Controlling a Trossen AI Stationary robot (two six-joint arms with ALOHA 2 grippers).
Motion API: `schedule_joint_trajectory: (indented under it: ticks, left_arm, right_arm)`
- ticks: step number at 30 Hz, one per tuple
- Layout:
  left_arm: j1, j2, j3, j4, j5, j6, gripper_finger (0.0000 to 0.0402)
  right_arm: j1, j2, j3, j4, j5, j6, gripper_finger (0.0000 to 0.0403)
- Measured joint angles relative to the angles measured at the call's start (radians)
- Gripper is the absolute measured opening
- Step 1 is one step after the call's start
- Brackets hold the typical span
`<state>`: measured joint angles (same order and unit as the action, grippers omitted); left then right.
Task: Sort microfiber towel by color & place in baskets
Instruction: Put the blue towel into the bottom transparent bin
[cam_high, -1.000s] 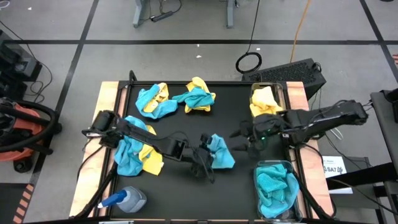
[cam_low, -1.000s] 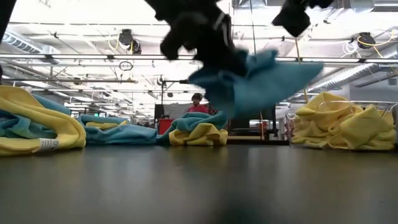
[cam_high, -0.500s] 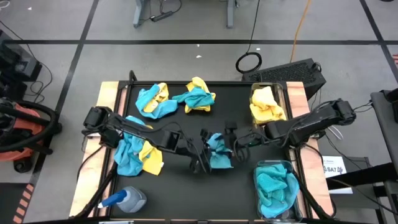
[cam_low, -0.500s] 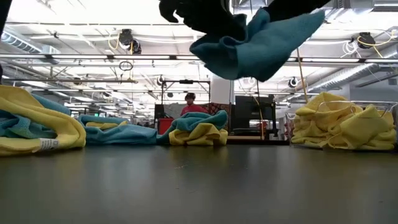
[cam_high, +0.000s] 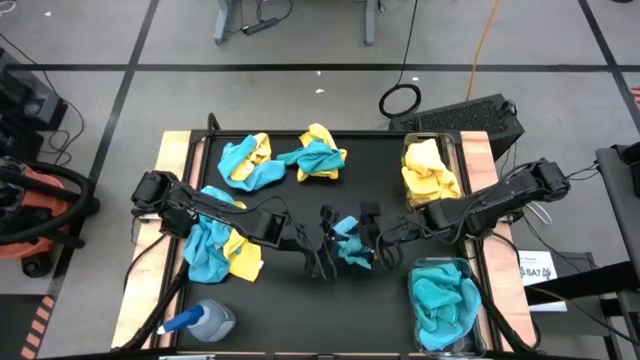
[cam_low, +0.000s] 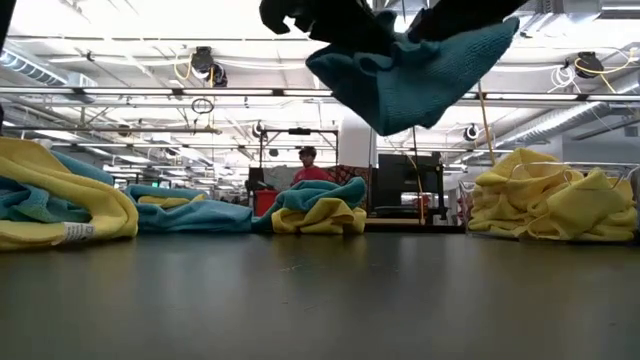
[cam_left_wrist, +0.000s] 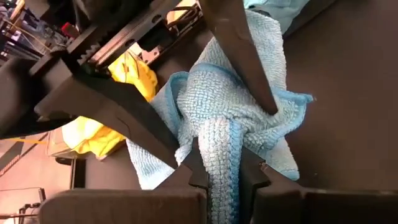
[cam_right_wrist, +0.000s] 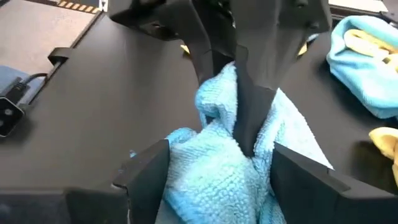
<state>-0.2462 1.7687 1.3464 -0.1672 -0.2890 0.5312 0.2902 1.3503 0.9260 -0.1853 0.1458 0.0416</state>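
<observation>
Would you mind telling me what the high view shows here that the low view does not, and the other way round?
Only the high view shows the teal-filled basket, the spray bottle, and both arms meeting mid-table: the left gripper shut on the teal towel, the right gripper open around it. Only the low view shows that towel hanging clear of the table, and a person in the room behind. Both show the yellow-filled basket and the mixed towel heaps.
</observation>
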Motion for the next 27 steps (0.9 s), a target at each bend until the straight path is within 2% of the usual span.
schedule_joint_trajectory:
  ticks: [4, 11, 15, 20, 27]
  left_arm:
    - [0.0, -0.002, 0.0, 0.02, -0.003, 0.0, 0.0025]
    - [-0.009, -0.006, 0.0, 0.04, -0.007, 0.002, 0.0025]
    - [-0.012, -0.006, 0.0, 0.057, -0.006, 0.002, 0.0025]
    - [-0.011, -0.006, 0.0, 0.069, -0.006, -0.001, 0.0059]
    - [-0.014, -0.006, 0.0, 0.071, 0.01, -0.001, 0.0154]
  right_arm:
    - [0.003, 0.009, 0.0, -0.007, 0.058, -0.002, 0.0256]
    - [0.003, 0.026, 0.0, -0.007, 0.084, -0.002, 0.0255]
    - [0.003, 0.032, 0.0, -0.007, 0.121, -0.001, 0.0235]
    - [0.004, 0.034, 0.0, -0.008, 0.135, -0.004, 0.0168]
    - [0.002, 0.035, 0.0, -0.028, 0.147, -0.009, 0.0038]
